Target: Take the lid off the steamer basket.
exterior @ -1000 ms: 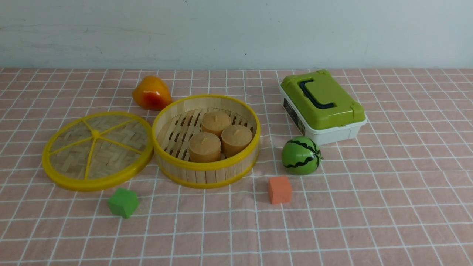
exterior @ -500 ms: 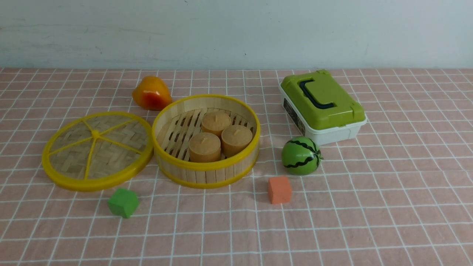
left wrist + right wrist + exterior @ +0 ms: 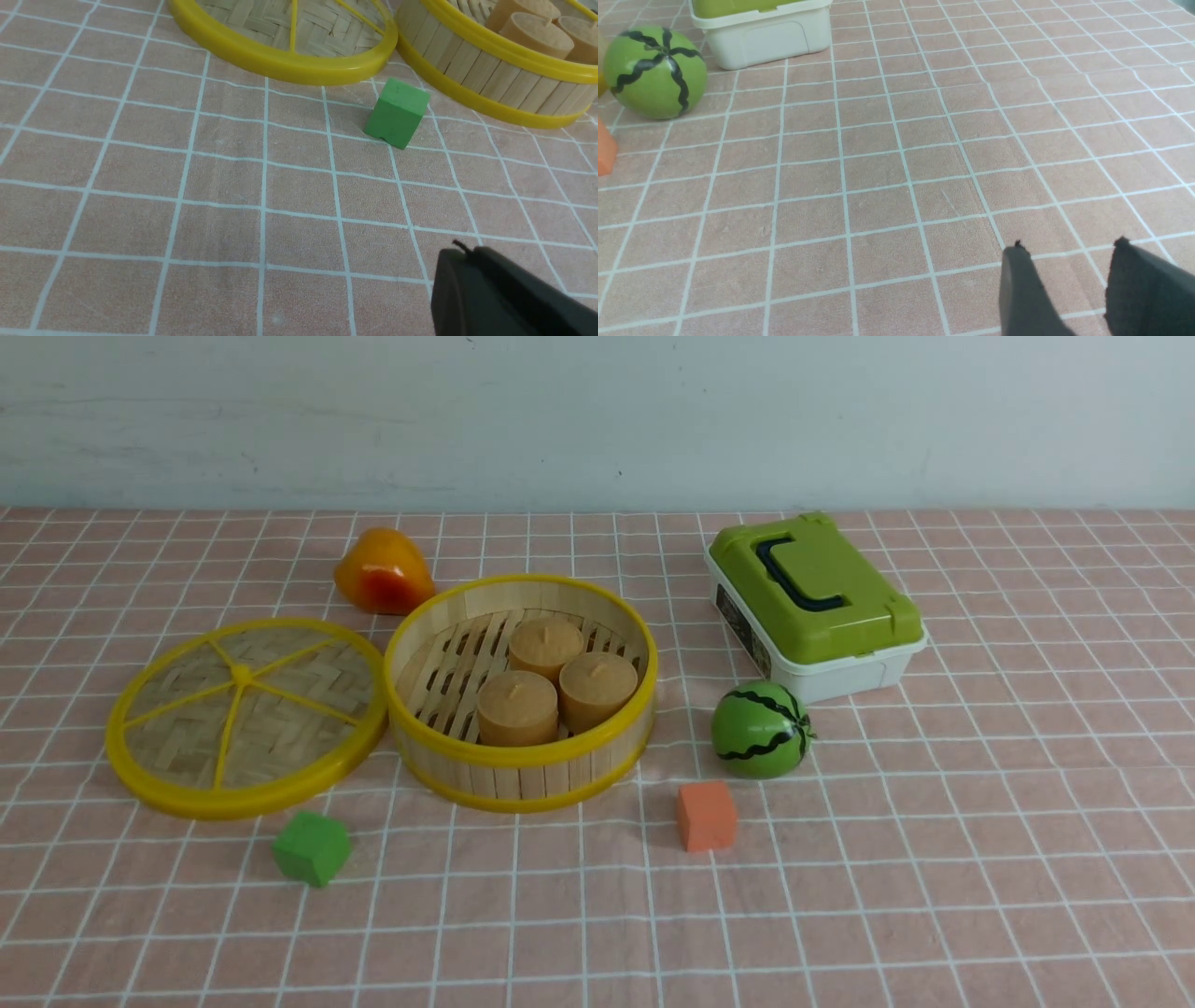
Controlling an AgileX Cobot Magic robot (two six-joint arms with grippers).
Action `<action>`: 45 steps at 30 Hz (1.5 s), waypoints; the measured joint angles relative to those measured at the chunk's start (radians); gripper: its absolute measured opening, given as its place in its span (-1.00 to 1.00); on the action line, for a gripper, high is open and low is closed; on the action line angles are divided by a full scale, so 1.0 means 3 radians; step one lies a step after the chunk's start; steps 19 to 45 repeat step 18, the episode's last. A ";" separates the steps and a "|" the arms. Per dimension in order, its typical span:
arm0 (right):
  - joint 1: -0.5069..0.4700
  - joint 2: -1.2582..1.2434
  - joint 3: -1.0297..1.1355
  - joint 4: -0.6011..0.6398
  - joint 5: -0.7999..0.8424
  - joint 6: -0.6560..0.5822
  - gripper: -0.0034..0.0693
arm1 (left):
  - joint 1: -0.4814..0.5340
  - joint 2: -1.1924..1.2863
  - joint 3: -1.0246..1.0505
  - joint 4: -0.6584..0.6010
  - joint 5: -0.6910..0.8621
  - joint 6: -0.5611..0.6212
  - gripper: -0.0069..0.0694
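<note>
Green cube (image 3: 312, 847) just beside lid (image 3: 246, 717), nothing blocks it; left gripper (image 3: 467, 261) jaws together, right gripper (image 3: 1069, 261) jaws apart, both cropped.

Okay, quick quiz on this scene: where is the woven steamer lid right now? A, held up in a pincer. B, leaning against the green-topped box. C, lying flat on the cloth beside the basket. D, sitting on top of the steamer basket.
C: the lid lies flat on the checked cloth to the left of the steamer basket, which stands open with three tan cylinders showing inside.
</note>
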 joint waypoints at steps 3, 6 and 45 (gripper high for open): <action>0.0000 0.0000 0.0000 0.0000 0.0000 0.0000 -0.24 | 0.0000 0.0000 0.0000 0.0000 0.0000 0.0000 -0.82; 0.0000 0.0000 0.0000 0.0000 0.0000 0.0000 -0.24 | 0.0000 0.0000 0.0000 0.0000 0.0000 0.0000 -0.82; 0.0000 0.0000 0.0000 0.0000 0.0000 0.0000 -0.24 | 0.0000 0.0000 0.0000 0.0000 0.0000 0.0000 -0.81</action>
